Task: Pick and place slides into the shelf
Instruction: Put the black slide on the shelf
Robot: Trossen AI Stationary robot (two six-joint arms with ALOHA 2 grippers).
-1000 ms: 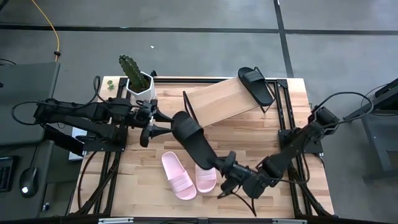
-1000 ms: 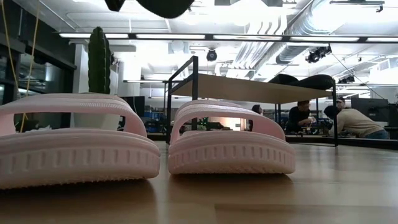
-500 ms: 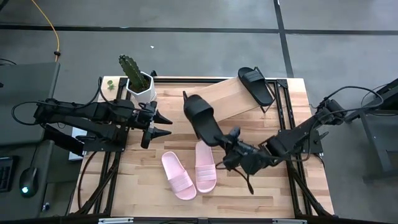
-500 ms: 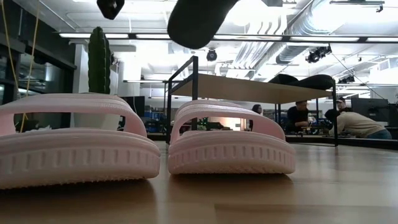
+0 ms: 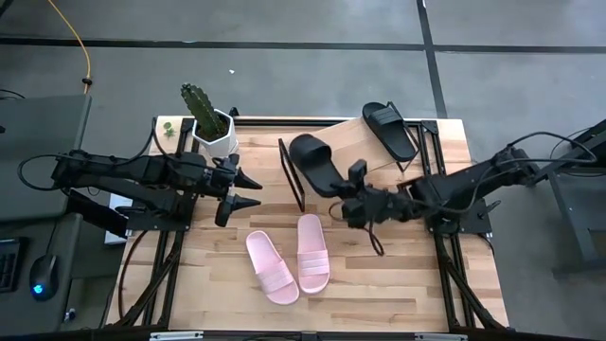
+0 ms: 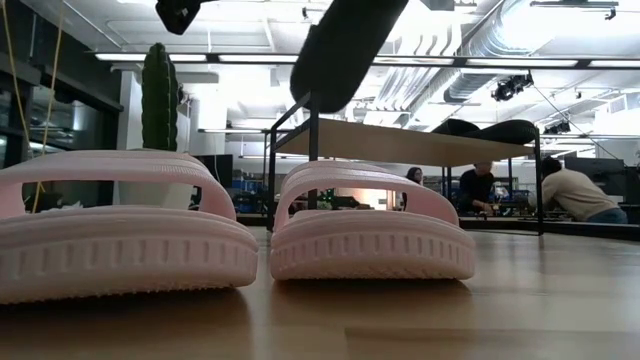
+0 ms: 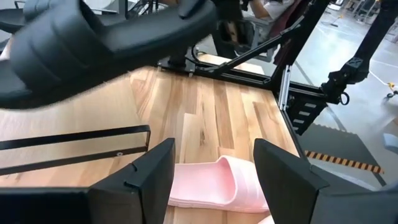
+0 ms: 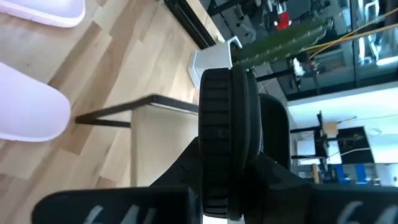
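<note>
Right gripper [image 5: 352, 197] clamps the heel of a black slide [image 5: 315, 163], its toe ahead over the shelf [image 5: 347, 150] end; the left gripper [image 5: 248, 190] waits apart, fingers spread. The low view and the left wrist view show the slide raised above the plank. A second ago it hung nearer the pink slides [image 5: 289, 260].

One black slide [image 5: 316, 163] hangs tilted above the shelf [image 5: 348, 150] (its left end); another black slide [image 5: 389, 130] lies on the right end. Two pink slides [image 5: 288, 258] sit side by side on the table.
</note>
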